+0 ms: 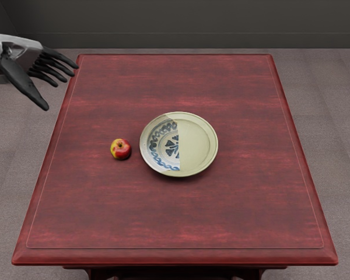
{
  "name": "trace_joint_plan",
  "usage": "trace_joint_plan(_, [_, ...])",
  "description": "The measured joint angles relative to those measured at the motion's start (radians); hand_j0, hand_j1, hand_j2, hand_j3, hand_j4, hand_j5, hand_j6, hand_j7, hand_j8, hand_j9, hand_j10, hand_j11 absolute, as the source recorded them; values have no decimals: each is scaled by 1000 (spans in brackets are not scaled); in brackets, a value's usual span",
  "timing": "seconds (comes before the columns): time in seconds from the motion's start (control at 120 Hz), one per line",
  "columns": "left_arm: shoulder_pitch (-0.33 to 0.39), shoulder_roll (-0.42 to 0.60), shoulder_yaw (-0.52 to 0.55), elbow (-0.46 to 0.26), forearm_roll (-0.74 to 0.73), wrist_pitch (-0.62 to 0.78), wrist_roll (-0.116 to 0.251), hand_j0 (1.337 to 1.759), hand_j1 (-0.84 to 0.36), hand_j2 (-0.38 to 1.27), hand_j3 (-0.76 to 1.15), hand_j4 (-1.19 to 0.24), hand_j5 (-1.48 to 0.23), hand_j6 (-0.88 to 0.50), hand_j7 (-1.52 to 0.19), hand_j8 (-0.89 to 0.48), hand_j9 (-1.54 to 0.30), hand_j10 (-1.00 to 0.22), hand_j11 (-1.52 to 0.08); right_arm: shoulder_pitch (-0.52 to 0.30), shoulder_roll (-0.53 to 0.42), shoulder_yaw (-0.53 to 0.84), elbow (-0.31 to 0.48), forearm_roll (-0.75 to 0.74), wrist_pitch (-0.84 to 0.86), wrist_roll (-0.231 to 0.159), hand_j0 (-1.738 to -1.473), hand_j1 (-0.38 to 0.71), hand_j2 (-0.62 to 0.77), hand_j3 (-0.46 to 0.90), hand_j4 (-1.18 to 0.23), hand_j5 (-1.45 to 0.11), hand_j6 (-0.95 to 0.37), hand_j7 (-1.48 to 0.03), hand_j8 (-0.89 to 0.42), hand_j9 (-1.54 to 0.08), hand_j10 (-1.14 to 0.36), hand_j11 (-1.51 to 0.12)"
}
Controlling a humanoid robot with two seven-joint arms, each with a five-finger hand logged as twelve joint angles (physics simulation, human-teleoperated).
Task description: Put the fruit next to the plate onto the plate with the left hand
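Note:
A small red and yellow apple lies on the table just left of the plate, close to its rim but apart from it. The plate is round, pale green, with a blue and white pattern on its left half. My left hand hovers at the far left, beyond the table's back left corner, well away from the apple. Its dark fingers are spread and hold nothing. The right arm is out of view.
The dark red wooden table fills most of the view, with a raised edge all round. Grey floor lies on both sides and a dark wall runs along the back.

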Motion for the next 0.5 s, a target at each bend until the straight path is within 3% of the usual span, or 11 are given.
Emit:
trace_joint_plan(0.15, [8, -10, 3, -75, 1, 0, 8, 1658, 57, 50, 0, -247, -318, -247, -318, -247, -318, -246, -318, 11, 0, 1, 0, 1, 0, 0, -1658, -303, -8, 0, -38, -50, -39, -50, -38, -50, -38, -50])
trace_joint_plan(0.242, [-4, -43, 23, -193, 2, 34, 57, 1658, 56, 50, 0, -247, -319, -247, -318, -247, -318, -246, -318, 25, 0, 2, -1, 1, 0, 3, -1658, -303, -8, 0, -38, -50, -39, -50, -38, -50, -38, -50])
trace_joint_plan(0.367, [-20, -35, 41, -357, 1, 256, 121, 1658, 54, 50, 0, -249, -321, -249, -321, -249, -321, -248, -320, 35, 0, 3, -3, 1, 0, 5, -1658, -303, -8, 0, -38, -50, -39, -50, -38, -50, -38, -50])
trace_joint_plan(0.5, [-26, -31, 61, -446, 2, 545, 155, 1658, 52, 51, 0, -250, -323, -251, -323, -250, -323, -250, -322, 40, 0, 3, -5, 2, 0, 6, -1658, -303, -8, 0, -38, -50, -39, -50, -38, -50, -38, -50])
